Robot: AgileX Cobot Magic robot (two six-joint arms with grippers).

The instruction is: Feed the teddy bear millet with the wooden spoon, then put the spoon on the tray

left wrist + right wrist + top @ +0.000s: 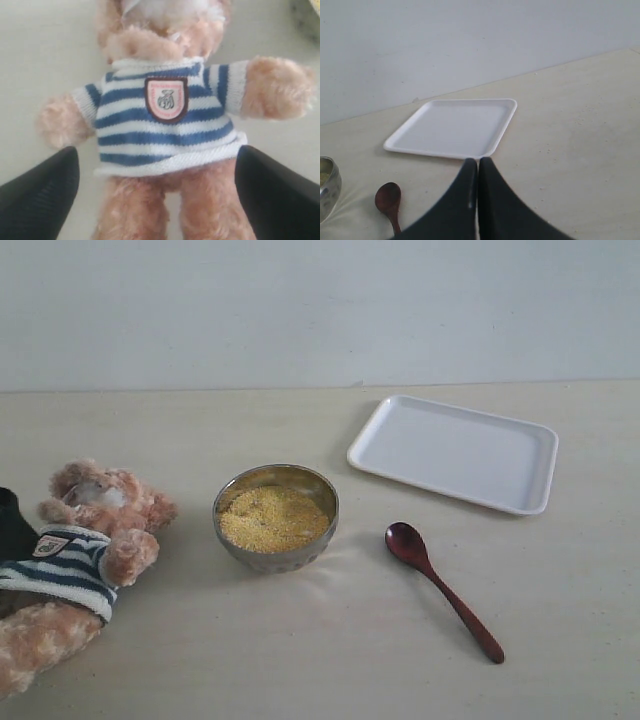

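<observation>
Left claw [156, 155] is closing, fingers [40, 200] either side of the teddy bear [165, 130], whose face is cropped off. Right claw [478, 162] is pinched shut. The wooden spoon [440, 585] is seen lying apart from it, at 4 o'clock of the millet [272, 518] bowl [330, 502]. The tray [455, 452] is at 1 o'clock of the spoon, with bare table [560, 620] between.

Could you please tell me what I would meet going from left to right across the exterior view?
teddy bear → bowl of millet → tray. The spoon lies in front of the tray, within its span, so it is left out.
</observation>
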